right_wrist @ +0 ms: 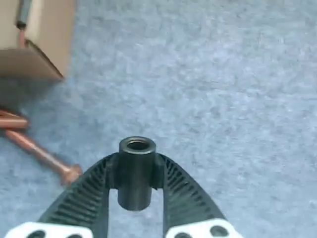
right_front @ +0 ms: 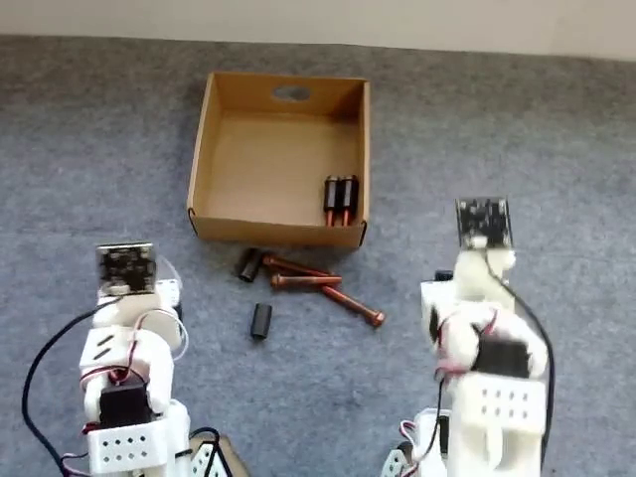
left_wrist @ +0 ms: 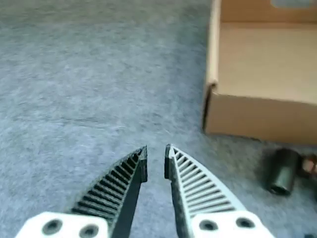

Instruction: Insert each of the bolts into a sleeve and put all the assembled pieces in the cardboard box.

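High view: above the grey table (right_front: 89, 149), the left gripper's (left_wrist: 156, 157) fingers are slightly parted, empty. Two loose sleeves (right_front: 260, 321) and three copper bolts (right_front: 308, 281) lie before the cardboard box (right_front: 278, 231), which holds two assembled pieces (right_front: 340, 202). The right gripper (right_wrist: 136, 162) clasps a black sleeve (right_wrist: 135, 174).

In the left wrist view, the cardboard box (left_wrist: 257, 116) runs past the picture's edges, and a copper bolt (left_wrist: 311, 166) beside a loose sleeve (left_wrist: 281, 171) shows just a blurred tip at the edge. In the right wrist view, an assembled piece (right_wrist: 22, 20) in the box and two bolts (right_wrist: 34, 151) are cropped, and the right arm's jaws cover the sides of the held sleeve (right_wrist: 136, 168). The high view's lower edge cuts off the left arm (right_front: 124, 397) and the right arm (right_front: 492, 388).
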Available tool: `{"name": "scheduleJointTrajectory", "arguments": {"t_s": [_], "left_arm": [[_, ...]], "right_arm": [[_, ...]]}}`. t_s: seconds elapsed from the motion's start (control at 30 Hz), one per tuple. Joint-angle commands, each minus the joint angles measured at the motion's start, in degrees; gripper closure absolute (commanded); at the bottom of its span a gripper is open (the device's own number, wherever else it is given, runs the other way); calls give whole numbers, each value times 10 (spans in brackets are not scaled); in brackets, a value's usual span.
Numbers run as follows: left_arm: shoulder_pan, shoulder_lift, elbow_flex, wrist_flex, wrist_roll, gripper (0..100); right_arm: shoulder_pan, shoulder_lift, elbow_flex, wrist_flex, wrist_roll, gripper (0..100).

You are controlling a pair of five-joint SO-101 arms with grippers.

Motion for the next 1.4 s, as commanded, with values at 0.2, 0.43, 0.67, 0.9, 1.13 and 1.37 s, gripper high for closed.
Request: {"name": "scheduleJointTrajectory", "arguments": {"t_s": [0.2,0.43,0.67,0.9,1.13,1.37], "left_arm": [[51,263,-143,0,-16,909],[166,539,-233,-64,-13,905],[216,634,-295,-66,111,846],[279,642,-378,-20,108,826],[281,643,-390,-20,110,826],[282,644,-387,-20,151,826]], "right_arm": [[-91,-253,187,-65,-113,992],[-89,-348,259,-64,-111,992],[-89,-337,262,-64,-111,992],[-89,-337,265,-63,-111,992],[-89,-338,263,-39,-111,992],[-89,-338,265,-39,-111,992]]}}
